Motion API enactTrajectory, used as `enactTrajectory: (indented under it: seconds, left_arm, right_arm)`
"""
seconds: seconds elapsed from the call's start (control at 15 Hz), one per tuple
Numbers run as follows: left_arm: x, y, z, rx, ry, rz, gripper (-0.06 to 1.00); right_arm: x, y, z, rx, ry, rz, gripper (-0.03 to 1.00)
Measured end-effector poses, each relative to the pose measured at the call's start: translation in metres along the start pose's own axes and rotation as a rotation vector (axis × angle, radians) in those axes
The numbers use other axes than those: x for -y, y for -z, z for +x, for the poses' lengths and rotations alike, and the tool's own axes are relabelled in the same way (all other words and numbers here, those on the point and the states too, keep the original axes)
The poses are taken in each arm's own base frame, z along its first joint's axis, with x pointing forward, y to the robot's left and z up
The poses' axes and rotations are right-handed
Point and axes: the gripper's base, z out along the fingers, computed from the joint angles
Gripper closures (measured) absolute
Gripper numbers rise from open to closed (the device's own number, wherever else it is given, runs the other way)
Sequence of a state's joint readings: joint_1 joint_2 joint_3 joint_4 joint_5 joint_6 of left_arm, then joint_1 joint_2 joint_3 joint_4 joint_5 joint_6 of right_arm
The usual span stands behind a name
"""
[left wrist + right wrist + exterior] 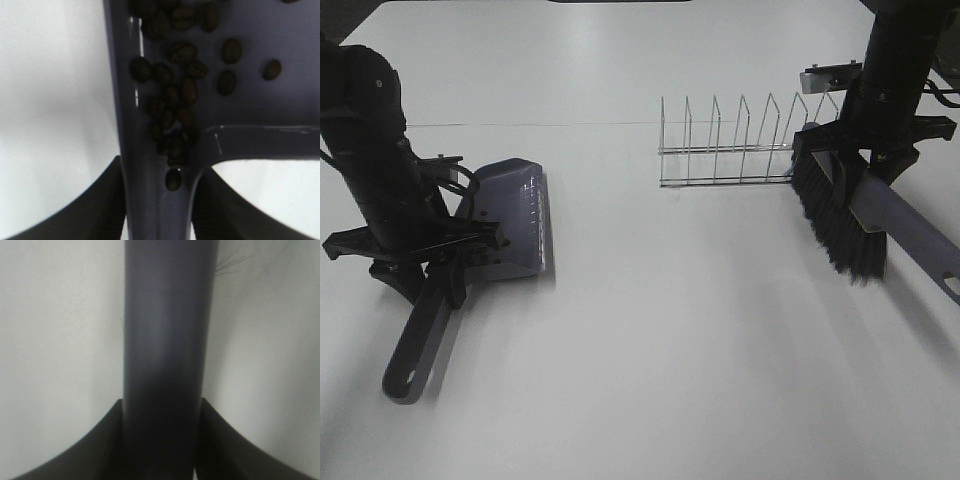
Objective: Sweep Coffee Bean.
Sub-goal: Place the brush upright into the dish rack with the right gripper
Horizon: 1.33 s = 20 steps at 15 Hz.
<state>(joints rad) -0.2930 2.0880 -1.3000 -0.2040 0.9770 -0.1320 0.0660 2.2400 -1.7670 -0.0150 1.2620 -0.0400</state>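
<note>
Gripping the purple dustpan (515, 220) by its handle with the left hand (157, 215), closed on it, at the left of the desk (720, 350); gripping the brush (835, 215) handle with the right hand (162, 440), closed, far right beside the wire rack (740, 145). Spotting the coffee beans (185, 90) loose inside the dustpan, bunching near the handle neck. Judging them light, hard, smooth and rolling easily, so carrying by the pan handle and holding level. Finding no readable writing or brands
</note>
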Motion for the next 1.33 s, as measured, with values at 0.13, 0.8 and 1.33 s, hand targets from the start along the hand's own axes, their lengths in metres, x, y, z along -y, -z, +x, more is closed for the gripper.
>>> enactTrajectory:
  seconds: [0.13,0.8,1.33]
  left_arm:
    - [0.0,0.0,0.0,0.002,0.002,0.003,0.61]
    - [0.002,0.0,0.001,-0.007,0.013,0.018,0.61]
    - [0.003,0.0,0.002,-0.021,0.022,0.031,0.61]
  right_arm:
    - [0.004,0.0,-0.019,0.061,-0.008,0.017,0.66]
    - [0.007,0.009,-0.059,0.202,-0.034,0.022,0.66]
    - [-0.003,0.022,-0.06,0.245,-0.043,-0.062,0.16]
